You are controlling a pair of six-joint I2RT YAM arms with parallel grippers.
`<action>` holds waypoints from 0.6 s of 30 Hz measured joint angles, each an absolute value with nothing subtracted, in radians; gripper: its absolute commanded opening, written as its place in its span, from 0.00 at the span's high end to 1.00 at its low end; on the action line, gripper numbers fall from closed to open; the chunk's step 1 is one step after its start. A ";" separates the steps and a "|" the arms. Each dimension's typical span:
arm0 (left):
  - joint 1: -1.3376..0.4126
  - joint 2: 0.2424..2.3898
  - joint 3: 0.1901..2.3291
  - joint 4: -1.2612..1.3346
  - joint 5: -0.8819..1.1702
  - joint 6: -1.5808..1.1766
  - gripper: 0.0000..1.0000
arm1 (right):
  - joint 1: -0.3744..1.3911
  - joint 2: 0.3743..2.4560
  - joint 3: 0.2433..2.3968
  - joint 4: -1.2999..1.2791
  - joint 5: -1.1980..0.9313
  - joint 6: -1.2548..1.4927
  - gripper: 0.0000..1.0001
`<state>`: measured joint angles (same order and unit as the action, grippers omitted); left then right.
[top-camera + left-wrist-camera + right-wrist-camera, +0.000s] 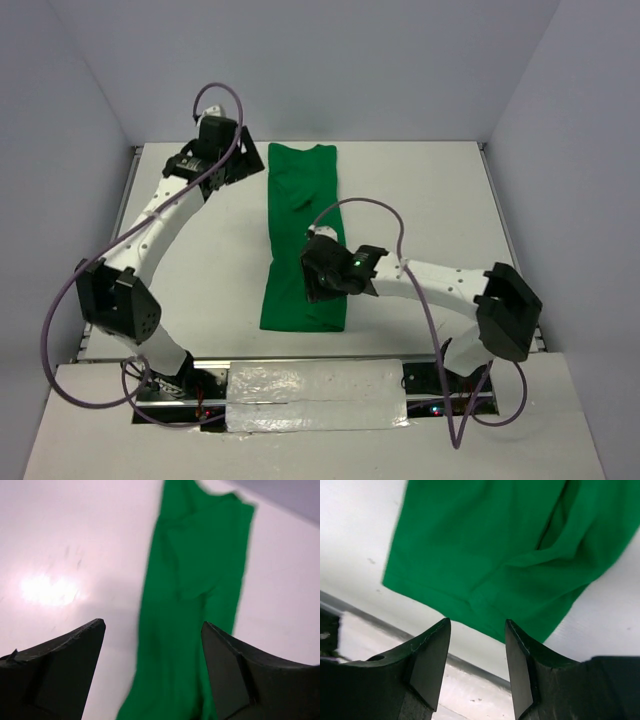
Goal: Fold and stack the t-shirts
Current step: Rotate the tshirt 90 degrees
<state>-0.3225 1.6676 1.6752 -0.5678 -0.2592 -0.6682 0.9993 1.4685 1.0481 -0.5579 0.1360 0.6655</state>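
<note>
The single bright green t-shirt (303, 235) lies flat on the white table (430, 190), folded into a long narrow strip that runs from the far edge toward me. My left gripper (248, 162) is open and empty, just left of the shirt's far end; in the left wrist view the shirt (195, 595) stretches away between the spread fingers of the left gripper (152, 630). My right gripper (320, 283) hovers over the shirt's near end, open and empty. In the right wrist view the shirt's near hem (485, 600) lies just ahead of the right gripper (477, 630).
A strip of silvery tape (315, 395) covers the near edge between the arm bases. Pale walls close in the table at the back and both sides. A purple cable (370, 205) loops above the right arm.
</note>
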 measured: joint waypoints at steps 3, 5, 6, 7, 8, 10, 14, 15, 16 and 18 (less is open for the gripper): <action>-0.323 1.584 1.493 -0.573 -0.295 -0.690 0.09 | 1.038 1.561 1.060 -0.561 0.154 0.676 0.48; -0.323 1.587 1.403 -0.584 -0.312 -0.700 0.09 | 1.054 1.614 1.060 -0.567 0.162 0.685 0.49; -0.323 1.594 1.366 -0.596 -0.318 -0.708 0.09 | 1.061 1.635 1.060 -0.567 0.164 0.689 0.50; -0.323 1.601 1.335 -0.612 -0.321 -0.712 0.09 | 1.069 1.657 1.060 -0.569 0.166 0.692 0.51; -0.323 1.604 1.311 -0.622 -0.324 -0.714 0.09 | 1.073 1.668 1.060 -0.569 0.167 0.695 0.51; -0.323 1.605 1.286 -0.646 -0.333 -0.715 0.09 | 1.082 1.685 1.060 -0.567 0.169 0.701 0.52; -0.323 1.605 1.287 -0.645 -0.340 -0.715 0.10 | 1.095 1.715 1.060 -0.560 0.170 0.709 0.58; -0.323 1.605 1.287 -0.643 -0.341 -0.715 0.10 | 1.097 1.722 1.060 -0.559 0.171 0.710 0.65; -0.323 1.605 1.287 -0.644 -0.342 -0.715 0.10 | 1.099 1.728 1.060 -0.558 0.173 0.710 0.70; -0.323 1.605 1.287 -0.643 -0.343 -0.715 0.10 | 1.101 1.738 1.060 -0.555 0.179 0.715 0.82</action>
